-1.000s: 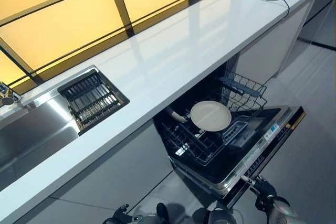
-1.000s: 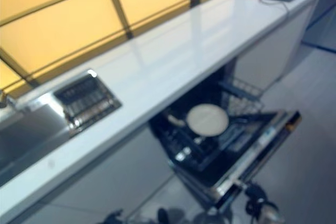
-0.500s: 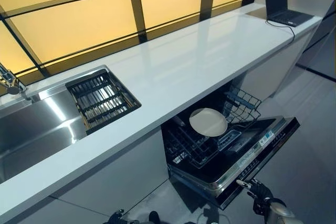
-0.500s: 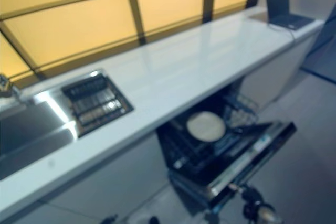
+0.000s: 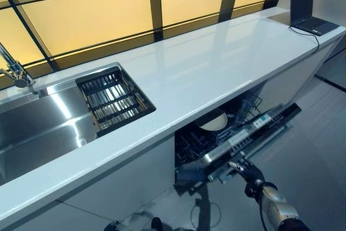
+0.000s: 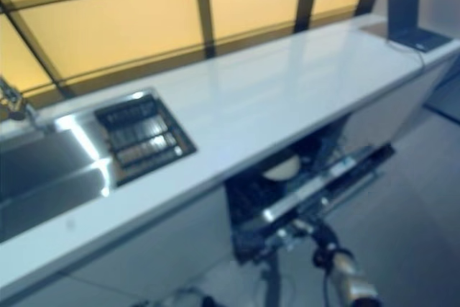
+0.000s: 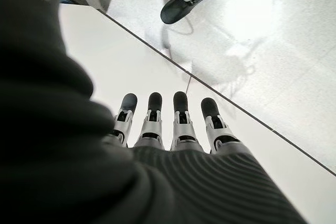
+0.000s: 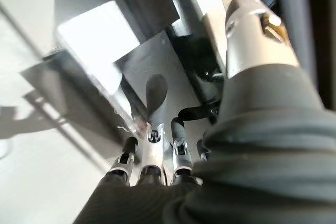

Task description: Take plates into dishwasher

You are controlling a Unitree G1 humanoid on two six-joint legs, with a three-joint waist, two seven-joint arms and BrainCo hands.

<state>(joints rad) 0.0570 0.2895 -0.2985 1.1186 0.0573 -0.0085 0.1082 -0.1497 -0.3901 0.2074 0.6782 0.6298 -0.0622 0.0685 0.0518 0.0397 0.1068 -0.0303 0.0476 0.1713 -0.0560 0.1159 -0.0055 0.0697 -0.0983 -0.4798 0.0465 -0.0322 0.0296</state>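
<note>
A cream plate (image 5: 215, 122) lies in the dishwasher's lower rack (image 5: 189, 144), mostly hidden under the white counter (image 5: 205, 68). The dishwasher door (image 5: 254, 131) stands partly raised, its inner edge tilted up towards the counter. My right hand (image 5: 250, 173) is under the door's front edge, open, and its fingers (image 8: 154, 103) slant against the dark door panel. By my side, my left hand (image 7: 163, 124) hangs open over the pale floor and holds nothing.
A steel sink (image 5: 38, 128) with a dark slatted insert (image 5: 113, 98) and a tap (image 5: 13, 71) is set in the counter at the left. A laptop (image 5: 311, 20) stands at the counter's far right end. Grey floor lies right of the door.
The dishwasher door has swung up from lying flat to partly raised, with my right hand rising under its edge. The rack with the plate now sits further under the counter. The camera has tilted up.
</note>
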